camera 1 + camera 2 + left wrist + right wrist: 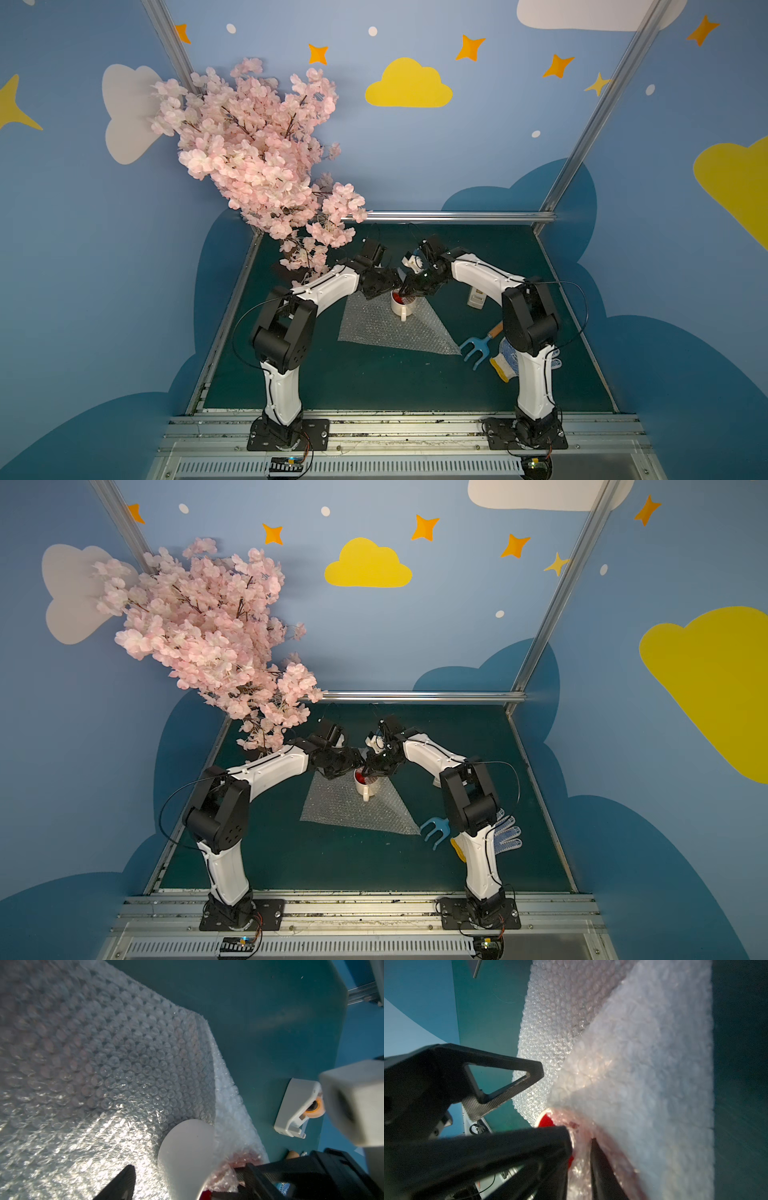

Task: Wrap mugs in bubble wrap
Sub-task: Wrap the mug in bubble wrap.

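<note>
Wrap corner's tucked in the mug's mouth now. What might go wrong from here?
1. The folded corner of the clear bubble wrap sheet, tucked into the white ceramic mug with red interior, looks loose; it may spring out if the right gripper pulls away.
2. The open left gripper crowds the same rim; a bump could tip the upright mug.

Enclosure interior, viewed from above: blue walls [415,166] painted with clouds [408,85] and orange stars [318,54] were framed by aluminium posts [590,124], a dark green floor mat [374,382] lay under apparently overhead light, a pink blossom branch [253,153] filled the far left corner, and a slotted metal rail [374,432] edged the near side.
</note>
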Action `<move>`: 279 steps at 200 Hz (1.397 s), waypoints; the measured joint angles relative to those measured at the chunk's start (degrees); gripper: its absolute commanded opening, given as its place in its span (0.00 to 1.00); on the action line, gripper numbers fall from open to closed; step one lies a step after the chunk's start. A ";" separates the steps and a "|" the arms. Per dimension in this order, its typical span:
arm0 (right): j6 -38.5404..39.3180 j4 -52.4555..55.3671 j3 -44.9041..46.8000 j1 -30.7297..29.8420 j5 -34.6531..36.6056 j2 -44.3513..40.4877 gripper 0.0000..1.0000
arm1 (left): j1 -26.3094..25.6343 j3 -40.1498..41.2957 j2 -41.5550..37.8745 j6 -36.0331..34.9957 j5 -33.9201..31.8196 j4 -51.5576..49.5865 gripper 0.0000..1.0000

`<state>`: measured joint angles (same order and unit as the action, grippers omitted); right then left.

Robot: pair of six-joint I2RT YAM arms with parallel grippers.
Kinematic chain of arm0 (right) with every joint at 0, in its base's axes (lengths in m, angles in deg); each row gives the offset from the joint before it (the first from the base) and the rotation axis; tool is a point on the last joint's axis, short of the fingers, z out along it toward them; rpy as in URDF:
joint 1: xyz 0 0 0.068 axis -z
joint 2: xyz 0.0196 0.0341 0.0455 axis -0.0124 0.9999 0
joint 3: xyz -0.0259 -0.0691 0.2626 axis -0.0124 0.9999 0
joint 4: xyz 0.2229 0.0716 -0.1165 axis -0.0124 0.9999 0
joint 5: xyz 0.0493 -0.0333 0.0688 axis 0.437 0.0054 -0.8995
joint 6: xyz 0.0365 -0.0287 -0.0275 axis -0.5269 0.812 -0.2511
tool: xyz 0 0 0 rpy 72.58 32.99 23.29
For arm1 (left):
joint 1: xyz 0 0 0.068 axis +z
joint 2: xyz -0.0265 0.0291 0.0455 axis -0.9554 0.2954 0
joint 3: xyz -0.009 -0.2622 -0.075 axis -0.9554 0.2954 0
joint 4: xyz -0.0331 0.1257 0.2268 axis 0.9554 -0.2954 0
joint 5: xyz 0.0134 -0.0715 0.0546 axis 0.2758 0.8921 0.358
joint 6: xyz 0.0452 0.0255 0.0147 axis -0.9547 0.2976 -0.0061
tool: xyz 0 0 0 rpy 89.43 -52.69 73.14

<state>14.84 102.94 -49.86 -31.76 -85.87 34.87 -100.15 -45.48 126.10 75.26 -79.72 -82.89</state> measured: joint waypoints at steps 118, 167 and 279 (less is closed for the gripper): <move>-0.04 0.94 3.41 0.00 2.51 -8.22 0.31 | -0.11 2.51 0.63 0.17 0.94 0.92 0.82; -0.04 1.25 10.14 0.07 10.56 -17.25 0.40 | -0.55 3.39 0.66 -0.26 0.96 0.66 0.83; -4.66 -6.14 52.52 -3.72 26.25 -52.22 0.54 | -1.05 2.84 2.34 -0.79 1.03 -0.42 0.84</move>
<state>10.19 96.80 2.66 -35.47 -59.62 -17.34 -101.20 -42.64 128.44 74.47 -78.69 -83.30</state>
